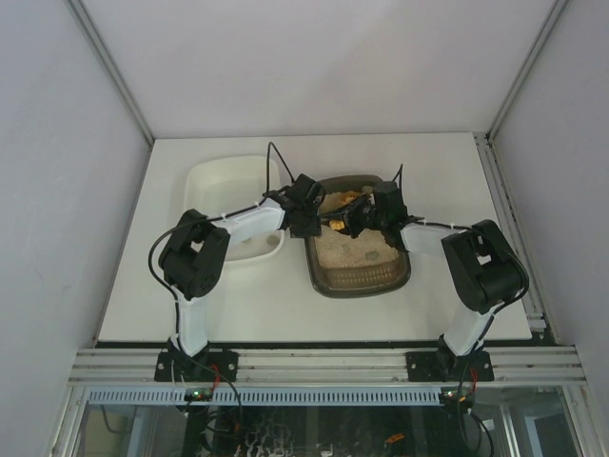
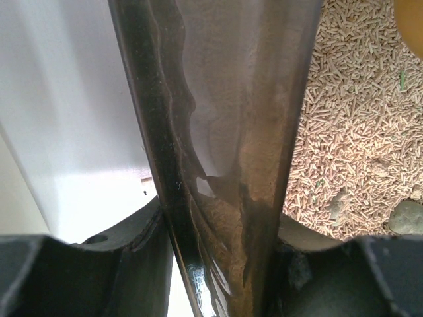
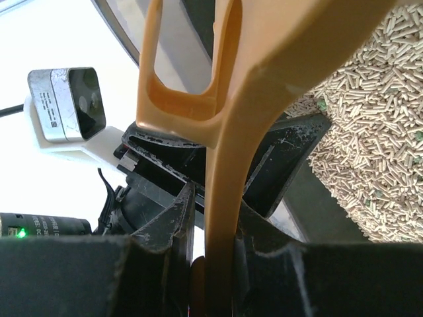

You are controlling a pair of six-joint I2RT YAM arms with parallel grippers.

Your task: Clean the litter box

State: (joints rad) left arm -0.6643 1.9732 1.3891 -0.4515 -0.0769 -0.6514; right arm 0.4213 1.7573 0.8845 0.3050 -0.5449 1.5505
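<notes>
Ribbed litter box (image 2: 225, 99) rim clamped by half-closed left gripper (image 2: 221, 271), lower centre frame. Yellow scoop (image 3: 264, 79) handle pinched by nearly closed right gripper (image 3: 218, 257). White tray (image 1: 224, 181) seen left of box.

On table (image 1: 285, 307), litter box (image 1: 362, 286) just right of tray (image 1: 224, 190).

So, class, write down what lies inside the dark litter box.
Pale pellet litter fills the litter box, with a few greyish lumps on it. The far end is covered by the yellow scoop, left end effector and right end effector; anything buried is hidden.
</notes>
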